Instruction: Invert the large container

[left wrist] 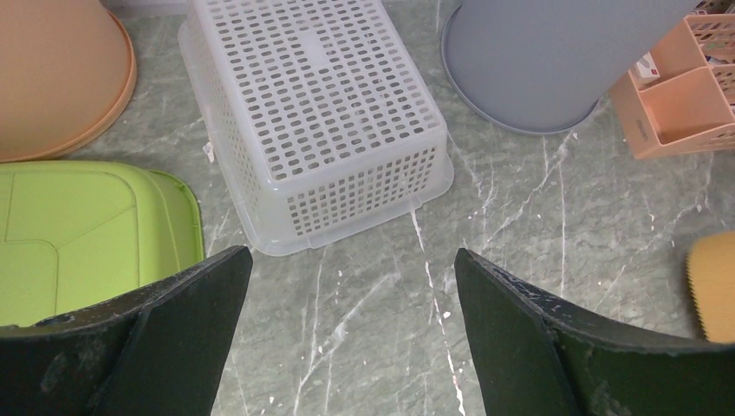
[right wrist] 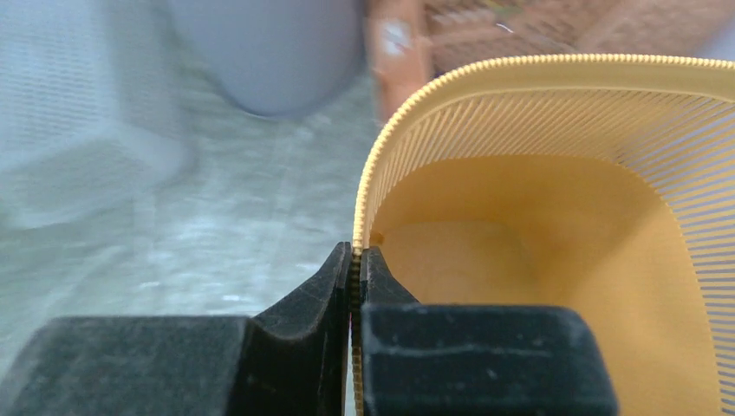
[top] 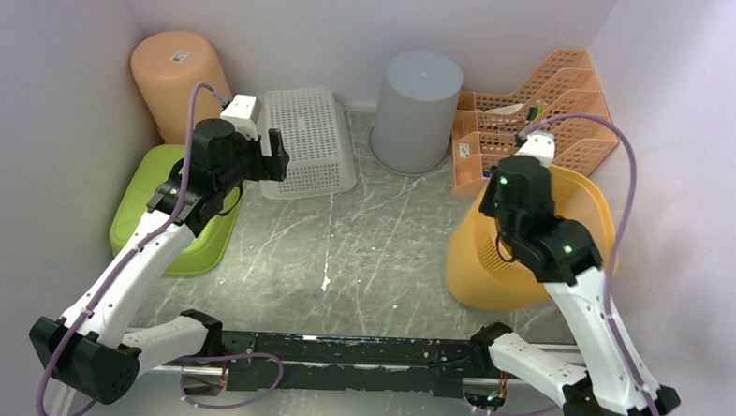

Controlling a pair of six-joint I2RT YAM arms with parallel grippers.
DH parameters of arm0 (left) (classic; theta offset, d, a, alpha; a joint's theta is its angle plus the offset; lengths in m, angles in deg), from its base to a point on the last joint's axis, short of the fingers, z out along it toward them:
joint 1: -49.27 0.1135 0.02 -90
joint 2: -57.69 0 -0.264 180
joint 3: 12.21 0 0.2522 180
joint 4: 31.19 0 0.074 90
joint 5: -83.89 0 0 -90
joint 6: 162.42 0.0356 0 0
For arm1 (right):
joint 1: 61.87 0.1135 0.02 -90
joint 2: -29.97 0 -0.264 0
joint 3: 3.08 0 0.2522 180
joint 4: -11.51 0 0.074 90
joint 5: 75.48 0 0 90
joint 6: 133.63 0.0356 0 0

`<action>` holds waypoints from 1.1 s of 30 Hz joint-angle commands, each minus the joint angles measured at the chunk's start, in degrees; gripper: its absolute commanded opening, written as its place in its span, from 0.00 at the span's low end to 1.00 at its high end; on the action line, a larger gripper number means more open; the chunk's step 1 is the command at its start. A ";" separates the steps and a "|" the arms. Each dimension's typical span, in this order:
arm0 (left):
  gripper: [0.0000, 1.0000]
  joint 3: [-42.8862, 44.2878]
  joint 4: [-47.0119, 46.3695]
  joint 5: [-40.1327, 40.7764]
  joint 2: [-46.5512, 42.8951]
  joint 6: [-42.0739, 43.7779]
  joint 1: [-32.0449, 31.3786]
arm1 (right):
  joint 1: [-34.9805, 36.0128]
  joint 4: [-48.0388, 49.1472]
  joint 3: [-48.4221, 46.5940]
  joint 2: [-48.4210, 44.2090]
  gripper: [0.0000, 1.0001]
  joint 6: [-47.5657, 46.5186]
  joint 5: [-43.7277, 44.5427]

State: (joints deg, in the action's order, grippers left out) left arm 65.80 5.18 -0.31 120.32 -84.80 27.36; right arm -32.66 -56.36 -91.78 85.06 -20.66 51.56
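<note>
The large container is a yellow-orange slatted basket [top: 571,203] at the right of the table, tilted, with its opening facing up and to the right. In the right wrist view its ribbed rim and hollow inside [right wrist: 537,225] fill the right half. My right gripper [right wrist: 356,260] is shut on the basket's rim, one finger outside and one inside. In the top view the right gripper [top: 506,244] is partly hidden at the basket's far-left rim. My left gripper [top: 277,157] is open and empty, held above the table beside a white basket; its fingers [left wrist: 173,329] stand wide apart. The yellow basket's edge [left wrist: 715,295] shows at the right of the left wrist view.
A white perforated basket [top: 309,142] lies upside down at the back centre-left. A grey bin [top: 416,98] and an orange bin [top: 175,78] stand inverted at the back. A green tray [top: 167,209] lies at the left. An orange desk organizer [top: 537,122] stands behind the yellow basket.
</note>
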 commanded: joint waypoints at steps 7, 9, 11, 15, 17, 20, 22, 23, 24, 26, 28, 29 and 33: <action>0.99 2.61 1.20 1.31 -2.55 0.52 -0.50 | 0.14 21.47 -4.19 -0.39 0.00 3.71 -36.45; 0.99 2.55 1.40 1.55 -2.69 0.51 -0.54 | 0.18 26.82 -1.14 0.36 0.00 5.76 -41.07; 0.99 2.68 1.82 1.86 -2.65 0.59 -0.57 | 0.40 33.94 2.42 1.11 0.00 8.90 -46.91; 0.99 3.33 2.77 2.79 -3.09 0.98 -0.52 | 1.68 47.96 9.10 0.81 0.00 14.66 -49.87; 1.00 3.72 3.11 3.31 -3.29 1.25 -0.57 | 1.86 53.84 13.07 -0.14 0.00 17.69 -49.99; 1.00 4.76 3.44 3.68 -3.19 1.55 -0.53 | 2.22 63.81 19.61 -0.47 0.00 24.05 -53.35; 1.00 5.80 3.98 3.92 -2.82 1.85 -0.55 | 3.70 69.45 22.50 -0.06 0.00 27.67 -54.28; 1.00 6.26 4.35 4.03 -2.66 1.98 -0.57 | 4.89 70.83 22.89 0.12 0.00 28.35 -53.80; 0.99 6.66 4.55 4.12 -2.54 2.01 -0.59 | 6.34 71.41 22.65 0.19 0.00 28.21 -52.69; 1.00 7.00 4.57 4.21 -2.66 1.97 -0.59 | 9.72 72.82 22.30 -0.45 0.00 27.56 -49.79; 1.00 6.94 4.55 4.35 -3.01 1.73 -0.59 | 12.83 74.74 22.06 -0.80 0.00 27.69 -48.31; 0.99 6.82 4.67 4.39 -3.18 1.62 -0.57 | 13.70 75.54 22.14 -0.90 0.00 27.97 -47.55; 1.00 6.93 5.53 4.45 -3.93 1.40 -0.59 | 15.29 77.75 23.82 -0.86 0.00 29.76 -45.30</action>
State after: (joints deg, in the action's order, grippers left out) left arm 71.15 9.31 3.14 117.90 -83.77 27.29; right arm -18.76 11.42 -68.56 85.32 4.65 3.65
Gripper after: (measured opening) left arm 0.997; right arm 0.025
